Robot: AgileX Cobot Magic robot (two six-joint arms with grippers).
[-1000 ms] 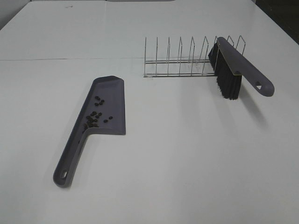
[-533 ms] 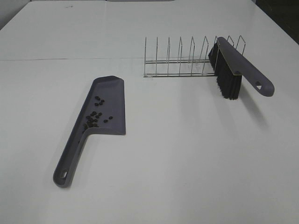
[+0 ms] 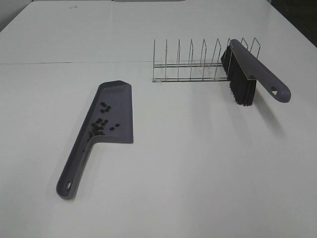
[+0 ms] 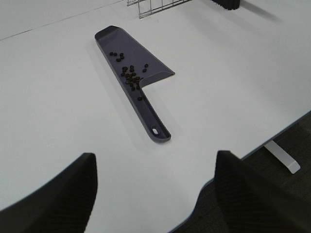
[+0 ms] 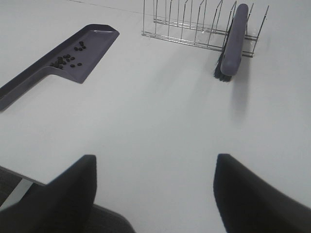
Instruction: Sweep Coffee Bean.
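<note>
- Coffee beans: a loose cluster of small dark ovals inside the grey dustpan, most gathered near the corner where pan meets handle; a few lie further up the pan floor.
- Dustpan: flat on the white counter, on the left side of the exterior high view, its handle pointing toward the near edge.
- Wire rack: upright on the counter, well apart from the dustpan.
- Hand brush: propped in the rack's right end, black bristles down, grey handle jutting out past the rack.
- Left gripper: jaws spread wide, empty, above the counter edge.
- Right gripper: jaws likewise wide apart, holding nothing.
</note>
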